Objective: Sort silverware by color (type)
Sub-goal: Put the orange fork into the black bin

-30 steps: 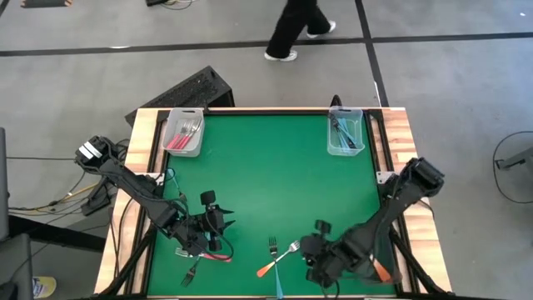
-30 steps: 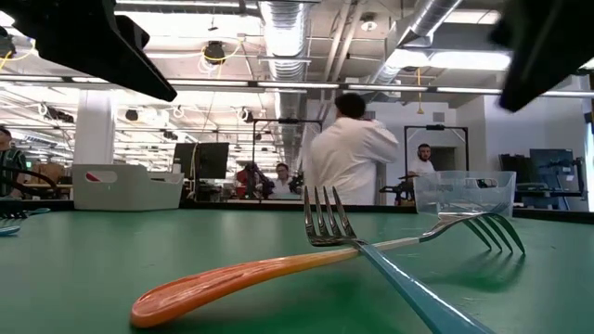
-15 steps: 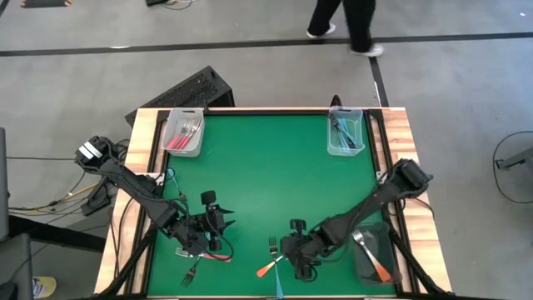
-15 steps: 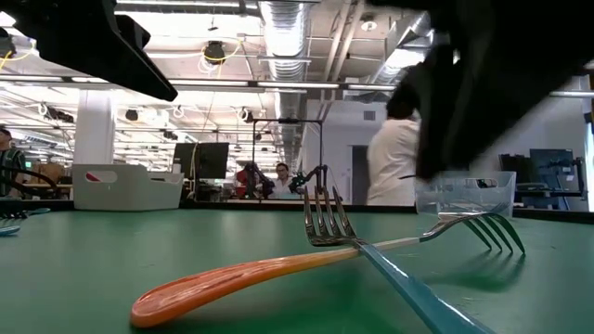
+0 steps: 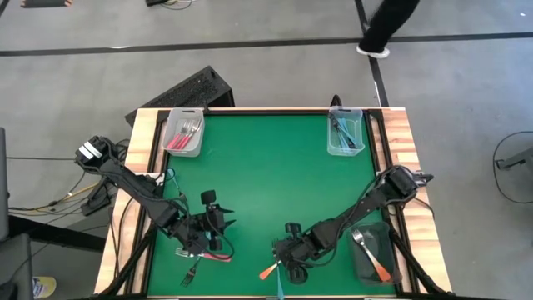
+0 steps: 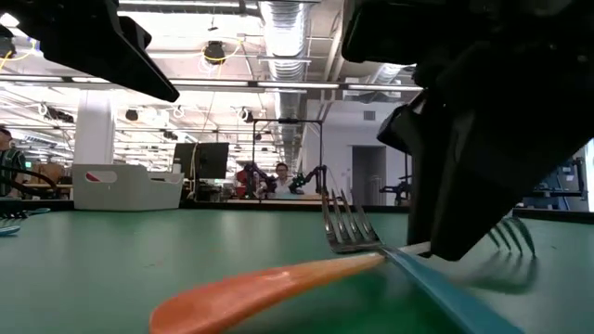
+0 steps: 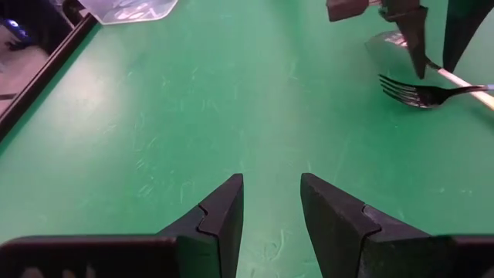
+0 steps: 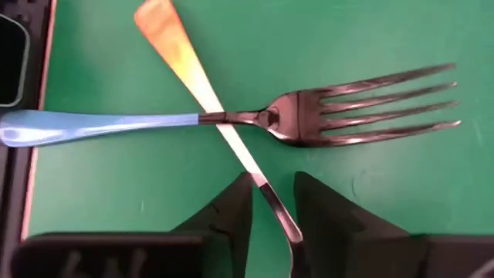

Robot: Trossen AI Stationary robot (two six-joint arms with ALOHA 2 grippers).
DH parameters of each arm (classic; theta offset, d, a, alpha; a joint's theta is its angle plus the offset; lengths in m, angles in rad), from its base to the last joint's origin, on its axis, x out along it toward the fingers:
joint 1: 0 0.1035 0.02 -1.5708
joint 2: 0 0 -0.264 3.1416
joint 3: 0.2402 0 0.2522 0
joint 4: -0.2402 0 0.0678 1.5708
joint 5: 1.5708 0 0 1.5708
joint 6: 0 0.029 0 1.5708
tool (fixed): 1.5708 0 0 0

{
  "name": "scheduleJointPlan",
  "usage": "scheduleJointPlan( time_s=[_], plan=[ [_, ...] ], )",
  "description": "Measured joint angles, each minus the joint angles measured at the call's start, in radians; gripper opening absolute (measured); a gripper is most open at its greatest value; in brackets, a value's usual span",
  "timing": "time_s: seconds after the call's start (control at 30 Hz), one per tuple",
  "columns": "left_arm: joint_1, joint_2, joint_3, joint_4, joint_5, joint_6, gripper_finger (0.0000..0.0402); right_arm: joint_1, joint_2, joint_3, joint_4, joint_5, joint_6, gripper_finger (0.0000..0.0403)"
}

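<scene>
**Right end effector arrives over the crossed forks, jaws narrowing**

Right end effector (image 5: pixel 286 254): over the last second it has moved a little left and come down at the bench's near middle, and now sits directly above the two crossed forks. Its fingers (image 8: pixel 231 208) straddle the metal neck of the orange-handled fork (image 8: pixel 179 55), with a narrow gap between them; the gap is shrinking, but no grip is made yet. Nothing is lifted.

The slim blue-handled fork with shiny tines (image 8: pixel 100 126) lies across the orange one, over it at the crossing, so the two touch. Judgement: pulling the orange fork out is likely to drag the blue one along.

Left end effector (image 5: pixel 208 227): unchanged, parked well above the green bench (image 5: pixel 266 167) at the near left, fingers (image 7: pixel 224 220) slightly apart and empty. A red-handled fork (image 5: pixel 218 257) lies just beside it.

Outward: the clear bin at the far left corner (image 5: pixel 184 133) holds red-handled forks, the clear bin at the far right corner (image 5: pixel 345 132) blue ones, and the dark bin at the near right (image 5: pixel 371 254) one orange fork.

Meaning for the task: sorting is well along; the pick of the next orange fork is starting.
</scene>
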Motion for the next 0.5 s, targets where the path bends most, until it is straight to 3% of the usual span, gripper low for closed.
scheduleJointPlan(
  time_s=[0.23,0.5],
  plan=[
    [0.001,0.0,0.0,-0.001,0.002,0.0,0.0119,-0.005,-0.025,0.0,-0.171,-0.004,0.165,0.0016],
    [0.001,0.0,0.0,-0.001,-0.007,0.0,0.0119,-0.016,-0.117,-0.006,-0.496,0.123,0.537,0.0016]
  ],
)
